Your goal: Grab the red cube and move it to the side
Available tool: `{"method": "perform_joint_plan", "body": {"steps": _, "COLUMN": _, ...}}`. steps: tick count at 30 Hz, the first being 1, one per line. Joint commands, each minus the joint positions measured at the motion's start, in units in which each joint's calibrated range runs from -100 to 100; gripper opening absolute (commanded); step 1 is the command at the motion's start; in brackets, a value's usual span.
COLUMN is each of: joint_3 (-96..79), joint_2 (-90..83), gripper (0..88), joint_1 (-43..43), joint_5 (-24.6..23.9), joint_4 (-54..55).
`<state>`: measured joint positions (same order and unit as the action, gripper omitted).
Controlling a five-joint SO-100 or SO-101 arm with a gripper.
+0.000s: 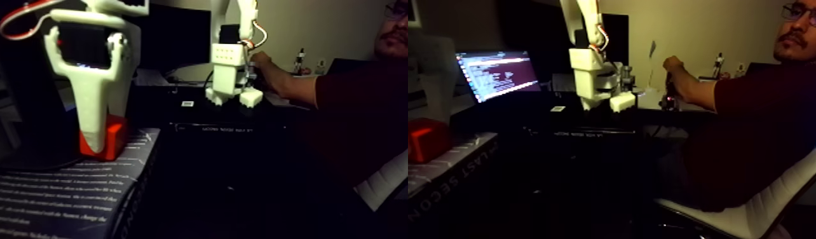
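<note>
My hand (pixel 98 143) hangs in the left half of the fixed view, close to the camera, white and pointing down. Its broad white finger (pixel 98 108) covers the front of the red cube (pixel 113 141) and touches it. I cannot tell if the hand really grips the cube, because the other finger is hidden in the dark. The cube sits on a dark book (pixel 57 191) with white printed lines, near its back edge. In the right half the cube shows at the far left edge, on the same book. Behind, a second white arm (pixel 232 70) stands on the dark surface (pixel 235 127), and a person's hand (pixel 260 61) is to the right of it. A laptop screen (pixel 496 73) glows in the right half.
</note>
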<state>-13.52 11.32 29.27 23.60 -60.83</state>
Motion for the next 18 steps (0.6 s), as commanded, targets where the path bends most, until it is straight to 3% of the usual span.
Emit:
{"method": "perform_joint_plan", "body": {"steps": 1, "joint_3": 0.05, "joint_2": -0.31, "gripper": 20.4, "joint_1": -0.29, "joint_5": 1.03, "joint_4": -0.74}}
{"method": "perform_joint_plan", "body": {"steps": 4, "joint_3": -0.22, "joint_2": -0.98, "gripper": 33.8, "joint_1": -0.37, "joint_5": 2.76, "joint_4": -2.77}}
{"method": "perform_joint_plan", "body": {"steps": 7, "joint_3": 0.41, "joint_2": -1.06, "gripper": 41.0, "joint_1": -0.37, "joint_5": 3.84, "joint_4": -5.05}}
{"method": "perform_joint_plan", "body": {"steps": 18, "joint_3": -0.04, "joint_2": -9.22, "gripper": 41.7, "joint_1": -1.54, "joint_5": 4.75, "joint_4": -11.97}}
